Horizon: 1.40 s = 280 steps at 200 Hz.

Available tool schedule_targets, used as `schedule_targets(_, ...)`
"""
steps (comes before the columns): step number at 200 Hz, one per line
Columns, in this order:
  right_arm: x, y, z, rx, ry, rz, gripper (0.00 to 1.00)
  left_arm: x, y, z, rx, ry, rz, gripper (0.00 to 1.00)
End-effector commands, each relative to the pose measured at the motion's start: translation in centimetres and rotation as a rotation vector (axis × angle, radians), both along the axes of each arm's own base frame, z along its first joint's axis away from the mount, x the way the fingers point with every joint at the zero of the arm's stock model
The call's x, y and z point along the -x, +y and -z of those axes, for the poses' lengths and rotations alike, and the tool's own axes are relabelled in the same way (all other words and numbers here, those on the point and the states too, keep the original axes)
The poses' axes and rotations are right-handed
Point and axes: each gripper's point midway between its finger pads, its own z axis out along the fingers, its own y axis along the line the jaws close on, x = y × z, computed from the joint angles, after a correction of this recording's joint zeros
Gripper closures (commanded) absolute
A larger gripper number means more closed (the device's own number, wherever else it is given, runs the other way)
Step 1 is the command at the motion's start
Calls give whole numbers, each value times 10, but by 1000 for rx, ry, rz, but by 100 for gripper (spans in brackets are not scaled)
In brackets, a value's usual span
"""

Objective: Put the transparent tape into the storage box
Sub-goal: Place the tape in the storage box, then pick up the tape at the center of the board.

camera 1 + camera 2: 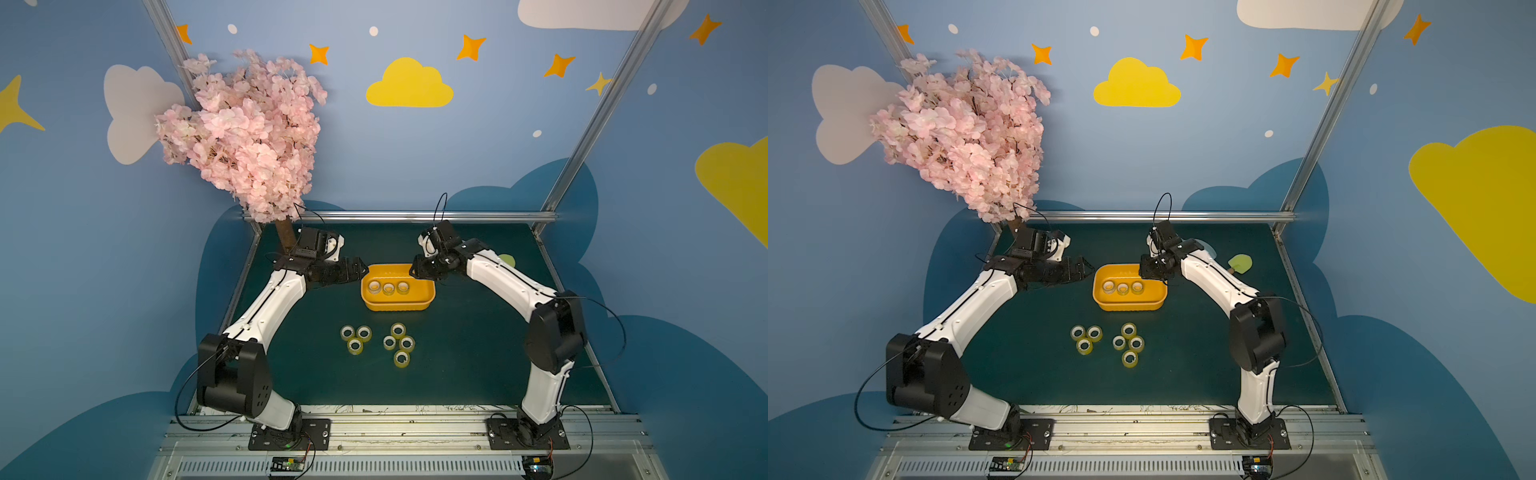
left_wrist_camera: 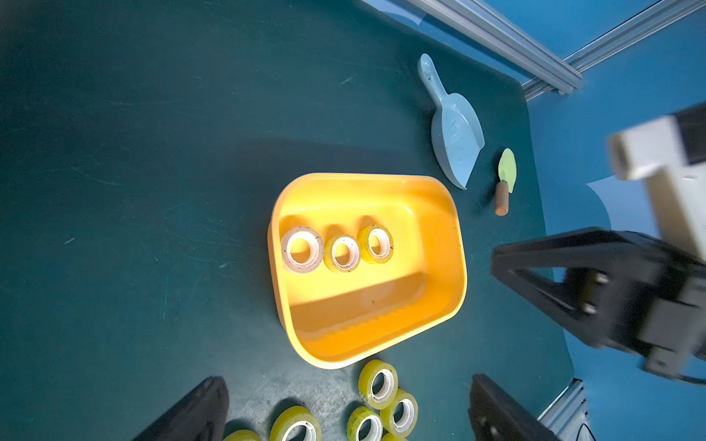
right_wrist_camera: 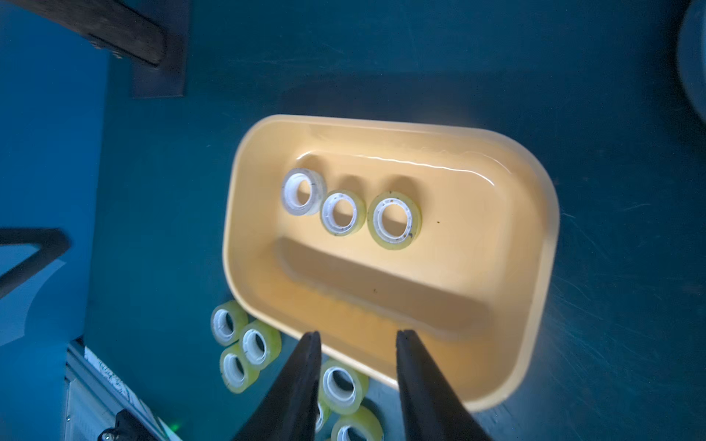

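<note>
Transparent tape rolls (image 3: 344, 385) partly behind the right hand (image 3: 359, 333), narrowly apart and empty; left hand (image 2: 349, 380) wide, edge-cropped.

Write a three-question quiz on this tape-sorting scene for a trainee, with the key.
1. How many tape rolls lie in the storage box?
2. True or false: the right gripper is gripping a roll.
3. How many loose rolls lie on the table? A five, B seven, C nine.

Key:
1. Three.
2. False: its jaws stand apart with nothing between them.
3. B.
</note>
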Motion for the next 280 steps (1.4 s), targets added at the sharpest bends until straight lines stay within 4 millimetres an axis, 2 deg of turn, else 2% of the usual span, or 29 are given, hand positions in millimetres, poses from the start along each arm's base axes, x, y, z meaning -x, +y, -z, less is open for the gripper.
schedule_targets(1,23,-9,-11,2,-62,-42,60,-2,0,-1,-7,3,6,0)
schedule_targets(14,40,-20,-11,5,-74,-48,60,-3,-1,0,-7,5,7,0)
schedule_targets(26,59,-30,-4,4,-74,-50,60,-3,0,1,-11,7,6,0)
schedule_targets(59,102,-48,29,-9,-45,-60,59,-3,1,6,-22,19,3,0)
schedule_targets(82,121,-55,54,-19,3,-46,59,-5,1,11,-28,30,2,0)
schedule_targets(107,136,-51,77,-22,54,-58,59,-5,1,15,-35,51,7,0)
schedule_targets(133,138,-44,93,-13,109,-48,58,-6,8,16,-80,51,-8,0)
schedule_targets(163,134,-20,103,-40,141,-68,58,-5,3,19,-48,62,1,0)
schedule_targets(198,128,-1,116,36,160,-66,58,-6,1,26,-39,105,7,0)
schedule_targets(223,124,10,121,107,149,-78,58,-6,1,25,-42,99,4,0)
schedule_targets(280,117,6,146,324,165,-82,59,-6,2,21,-45,85,2,0)
